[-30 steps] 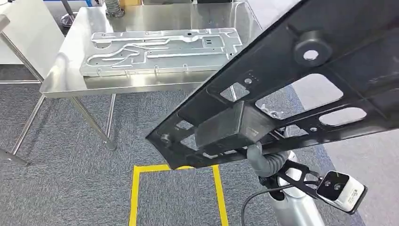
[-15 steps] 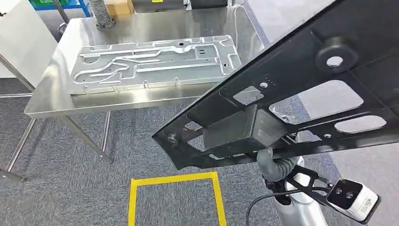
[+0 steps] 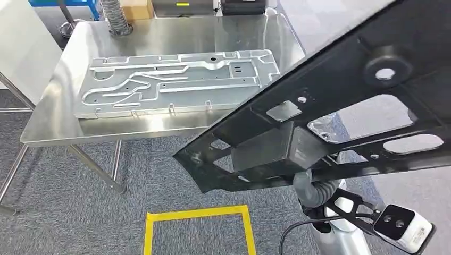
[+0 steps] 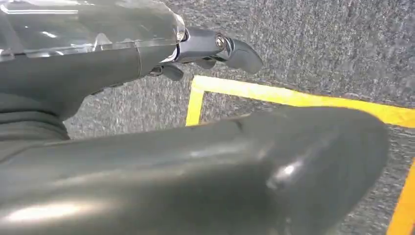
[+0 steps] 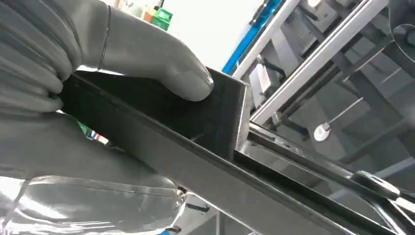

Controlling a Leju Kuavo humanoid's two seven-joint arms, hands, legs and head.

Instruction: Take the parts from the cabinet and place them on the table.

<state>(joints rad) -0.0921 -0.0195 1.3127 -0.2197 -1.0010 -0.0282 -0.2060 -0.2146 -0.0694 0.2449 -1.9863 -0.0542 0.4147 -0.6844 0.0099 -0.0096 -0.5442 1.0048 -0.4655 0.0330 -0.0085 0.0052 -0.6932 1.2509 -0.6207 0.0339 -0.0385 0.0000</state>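
The right hand (image 5: pixel 73 73) pinches the big black part (image 3: pixel 340 106) between its thumb and fingers, up over the floor near the table (image 3: pixel 48 122), while the left hand (image 4: pixel 147 58) has its fingers spread.

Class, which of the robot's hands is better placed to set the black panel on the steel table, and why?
Right. The right hand already grips the black panel beside the steel table; the left hand hangs over carpet, holding nothing.

Right hand (image 5: pixel 98 93) clamps a part edge; left hand (image 4: pixel 161 147) holds nothing.
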